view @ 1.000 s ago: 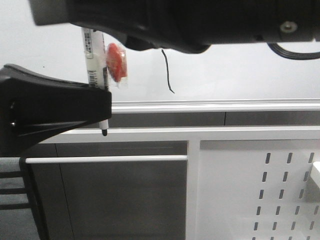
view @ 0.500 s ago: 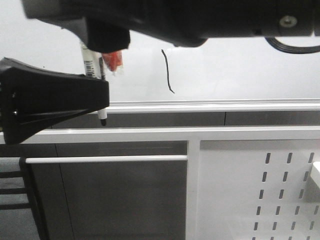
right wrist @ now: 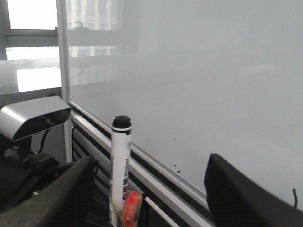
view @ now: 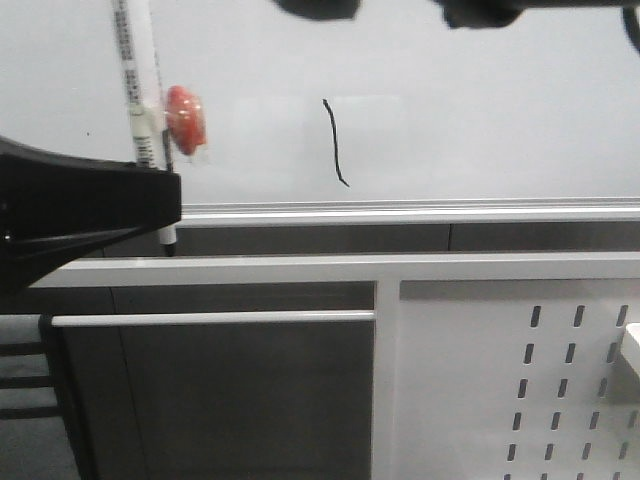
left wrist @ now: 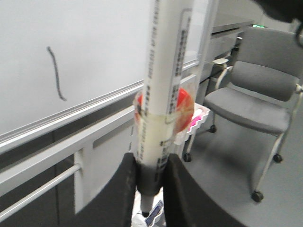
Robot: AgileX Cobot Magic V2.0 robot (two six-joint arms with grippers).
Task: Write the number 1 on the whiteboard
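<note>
The left tool (left wrist: 150,189) was clamped low on a light, rigid white plastic marker (view: 137,90), left of the thin black number 1 (view: 335,143) on the glossy whiteboard (view: 480,110); the right tool (right wrist: 149,198) stood apart.

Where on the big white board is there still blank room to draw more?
Blank room: the glossy white whiteboard right of the thin black number 1, above the silver rail. Crowded: left of it, where the left gripper holds the white marker.

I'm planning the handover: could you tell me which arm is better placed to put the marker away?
Left, probably: its hand already grips the marker, while the right hand is open.
</note>
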